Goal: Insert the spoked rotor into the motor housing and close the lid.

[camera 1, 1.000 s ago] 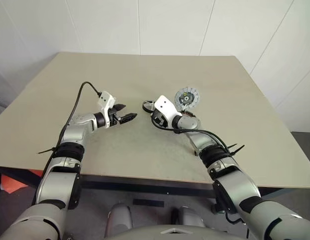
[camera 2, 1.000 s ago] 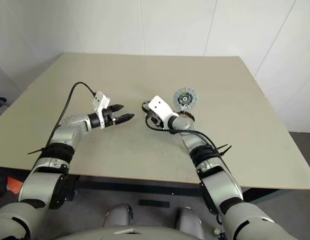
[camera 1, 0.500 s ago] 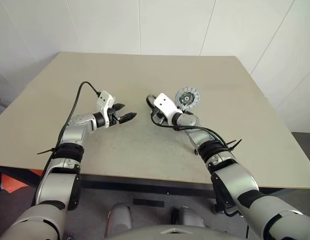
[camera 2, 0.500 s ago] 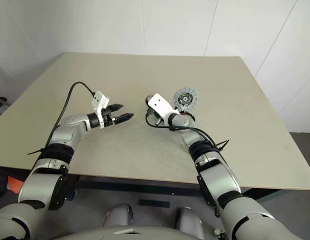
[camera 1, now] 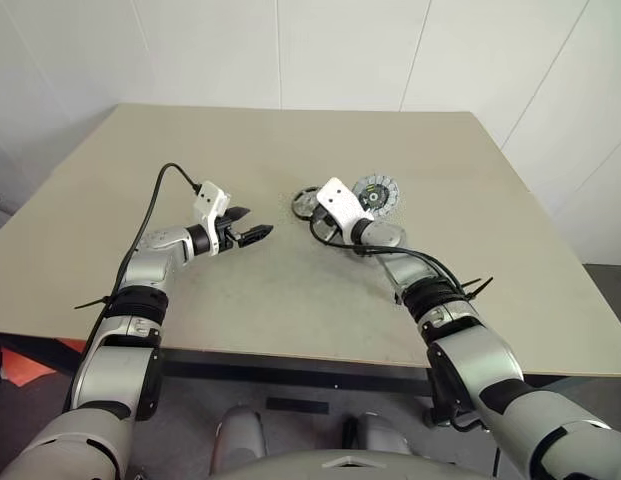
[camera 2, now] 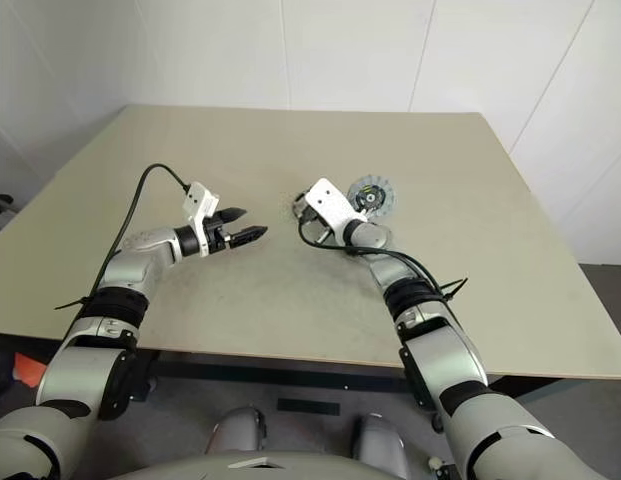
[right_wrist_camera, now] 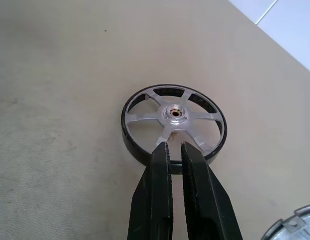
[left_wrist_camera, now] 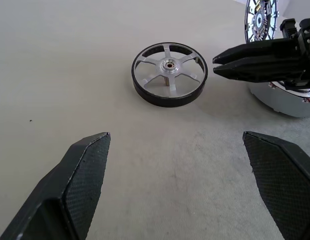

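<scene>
Right now the spoked rotor (left_wrist_camera: 169,73) lay flat on the table (camera 1: 290,290), at about 2 o'clock from the left gripper (left_wrist_camera: 177,165), whose fingers stood wide apart, holding nothing. Right gripper (right_wrist_camera: 174,146) had its fingers nearly closed, tips over the rotor's near rim, with nothing visibly clamped between them. Motor housing (left_wrist_camera: 289,100) sat just at 3 o'clock of the rotor, partly hidden by the right gripper. Lid (camera 1: 376,194) lay beyond the housing.
</scene>
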Controlling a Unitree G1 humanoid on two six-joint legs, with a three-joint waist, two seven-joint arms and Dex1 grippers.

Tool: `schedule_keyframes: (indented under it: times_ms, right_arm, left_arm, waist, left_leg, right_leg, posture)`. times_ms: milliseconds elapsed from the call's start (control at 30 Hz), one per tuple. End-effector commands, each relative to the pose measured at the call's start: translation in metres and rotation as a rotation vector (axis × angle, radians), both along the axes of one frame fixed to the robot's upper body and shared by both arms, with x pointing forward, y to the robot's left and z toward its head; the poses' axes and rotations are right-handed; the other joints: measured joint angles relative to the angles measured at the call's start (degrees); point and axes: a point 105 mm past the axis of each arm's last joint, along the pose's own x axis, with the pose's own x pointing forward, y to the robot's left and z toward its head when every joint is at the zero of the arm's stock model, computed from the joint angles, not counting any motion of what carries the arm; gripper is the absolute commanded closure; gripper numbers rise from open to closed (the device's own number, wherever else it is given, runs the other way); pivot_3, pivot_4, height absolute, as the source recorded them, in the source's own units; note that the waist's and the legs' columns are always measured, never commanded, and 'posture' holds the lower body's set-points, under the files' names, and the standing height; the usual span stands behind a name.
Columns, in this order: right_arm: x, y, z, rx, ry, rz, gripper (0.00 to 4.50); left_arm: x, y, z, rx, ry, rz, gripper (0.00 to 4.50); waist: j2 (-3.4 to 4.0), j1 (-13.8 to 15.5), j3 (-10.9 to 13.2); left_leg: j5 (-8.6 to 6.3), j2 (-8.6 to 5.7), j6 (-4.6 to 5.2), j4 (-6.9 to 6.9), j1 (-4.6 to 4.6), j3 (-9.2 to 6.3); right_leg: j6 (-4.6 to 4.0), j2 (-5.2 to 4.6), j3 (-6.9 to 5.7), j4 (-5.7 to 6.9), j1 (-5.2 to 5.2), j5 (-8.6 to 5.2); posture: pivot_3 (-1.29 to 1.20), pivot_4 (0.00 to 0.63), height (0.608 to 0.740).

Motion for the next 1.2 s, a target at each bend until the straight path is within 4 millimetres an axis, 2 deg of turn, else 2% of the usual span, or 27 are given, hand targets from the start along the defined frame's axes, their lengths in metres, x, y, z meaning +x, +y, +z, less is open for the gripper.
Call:
schedule_keyframes:
  times_ms: [33, 167, 400, 533, 767, 867, 967, 1033, 1100, 1200]
  right_arm:
    - [0.004, 0.002, 0.021, 0.027, -0.063, 0.004, 4.1]
    - [0.004, 0.002, 0.02, 0.025, -0.063, 0.001, 4.1]
    - [0.004, 0.012, 0.008, 0.055, -0.003, -0.006, 4.1]
    - [0.007, 0.012, 0.0, 0.077, 0.037, -0.034, 4.1]
    - [0.008, 0.008, 0.0, 0.11, 0.064, -0.04, 4.1]
    - [0.007, 0.01, 0.001, 0.11, 0.065, -0.028, 3.49]
    - [0.008, 0.008, 0.005, 0.09, 0.025, -0.03, 2.46]
    - [0.01, 0.006, 0.016, 0.117, -0.015, -0.04, 1.81]
    - [0.011, 0.004, 0.029, 0.16, -0.044, -0.037, 1.81]
    - [0.003, 0.002, 0.06, 0.255, -0.109, 0.008, 1.81]
  left_arm:
    - [0.005, 0.0, 0.017, -0.005, -0.061, 0.001, 0.0]
    - [0.005, 0.0, 0.016, -0.005, -0.06, 0.001, 0.0]
    - [0.005, 0.001, 0.016, -0.004, -0.059, 0.004, 0.0]
    - [0.005, 0.001, 0.016, -0.003, -0.058, 0.005, 0.0]
    - [0.004, 0.001, 0.015, -0.003, -0.056, 0.006, 0.0]
    - [0.005, 0.0, 0.015, -0.004, -0.056, 0.006, 0.0]
    - [0.005, -0.001, 0.015, -0.006, -0.057, 0.003, 0.0]
    - [0.005, -0.002, 0.015, -0.009, -0.055, 0.0, 0.0]
    - [0.005, -0.003, 0.014, -0.01, -0.053, -0.001, 0.0]
    - [0.006, -0.004, 0.014, -0.023, -0.045, 0.006, 0.0]
  waist:
    - [0.0, -0.01, 0.0]
    - [0.0, -0.01, 0.0]
    - [0.0, -0.08, 0.0]
    - [0.0, -0.11, 0.0]
    - [0.01, -0.02, 0.0]
    - [0.01, -0.02, 0.0]
    - [0.01, -0.02, 0.0]
    - [0.01, -0.02, 0.0]
    - [0.01, -0.04, 0.01]
    - [0.01, 0.0, 0.01]
  left_leg:
    - [0.0, 0.0, 0.0, 0.0, 0.0, 0.0]
    - [0.0, 0.0, 0.0, 0.0, 0.0, 0.0]
    - [0.0, 0.0, 0.0, -0.01, 0.0, 0.01]
    - [0.0, 0.0, 0.0, -0.01, -0.01, 0.01]
    - [0.0, 0.0, 0.0, -0.01, -0.02, 0.01]
    - [0.0, 0.0, 0.0, -0.01, -0.02, 0.01]
    - [0.0, 0.0, 0.0, -0.01, -0.02, 0.01]
    - [0.0, 0.0, 0.0, -0.01, -0.03, 0.01]
    - [0.0, 0.0, 0.0, -0.01, -0.03, 0.01]
    - [0.0, 0.0, 0.0, -0.02, -0.06, 0.01]
  right_leg:
    - [0.0, 0.0, 0.0, 0.0, 0.0, 0.0]
    - [0.0, 0.0, 0.0, 0.0, -0.01, 0.0]
    - [0.0, 0.0, 0.0, 0.0, -0.01, 0.0]
    - [0.0, 0.0, 0.0, 0.0, -0.03, 0.0]
    - [0.0, 0.0, 0.0, 0.0, -0.03, 0.0]
    - [0.0, 0.0, 0.0, 0.0, -0.02, 0.0]
    - [0.0, 0.0, 0.0, 0.0, -0.03, 0.0]
    - [0.0, -0.01, 0.0, 0.0, -0.03, 0.0]
    - [0.0, 0.0, 0.0, 0.0, -0.04, 0.0]
    - [0.0, 0.0, 0.0, -0.01, -0.07, 0.0]
  posture:
    - [0.0, 0.0, 0.74]
    - [0.0, 0.0, 0.74]
    - [0.0, 0.0, 0.74]
    - [0.0, 0.0, 0.74]
    - [0.0, 0.0, 0.74]
    - [0.0, 0.0, 0.74]
    - [0.0, 0.0, 0.74]
    - [0.0, 0.0, 0.74]
    - [0.0, 0.0, 0.74]
    - [0.0, 0.0, 0.74]
